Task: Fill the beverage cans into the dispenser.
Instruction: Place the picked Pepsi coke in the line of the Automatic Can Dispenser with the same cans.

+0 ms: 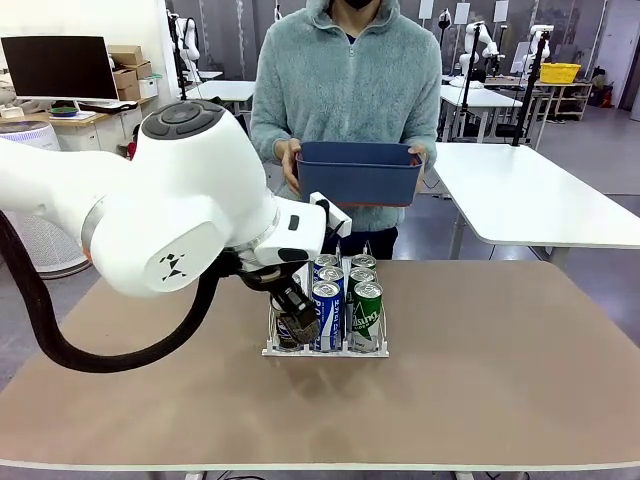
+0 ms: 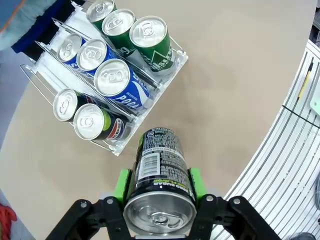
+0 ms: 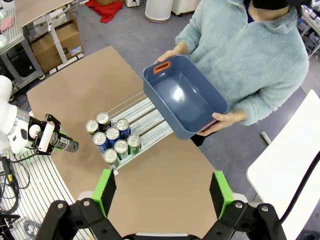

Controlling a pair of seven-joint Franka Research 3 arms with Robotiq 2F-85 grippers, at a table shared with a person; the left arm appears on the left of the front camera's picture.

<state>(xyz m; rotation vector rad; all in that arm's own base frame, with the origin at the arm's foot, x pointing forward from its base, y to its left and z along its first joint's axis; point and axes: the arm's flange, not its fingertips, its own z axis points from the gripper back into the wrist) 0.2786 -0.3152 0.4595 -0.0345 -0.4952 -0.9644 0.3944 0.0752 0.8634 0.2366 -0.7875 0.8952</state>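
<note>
The left gripper (image 2: 159,192) is clamped on a dark can (image 2: 160,175) tilted between its green pads, low in the frame's centre, its base pointed at the dispenser (image 2: 172,62) in the upper left. That rack already carries three green cans, three blue-and-white ones and two dark ones, so the held can probably belongs in the dark lane's free back spot. The right gripper (image 3: 160,192) hangs wide open and empty high above. At top centre, the person holds an empty blue bin (image 1: 360,172).
</note>
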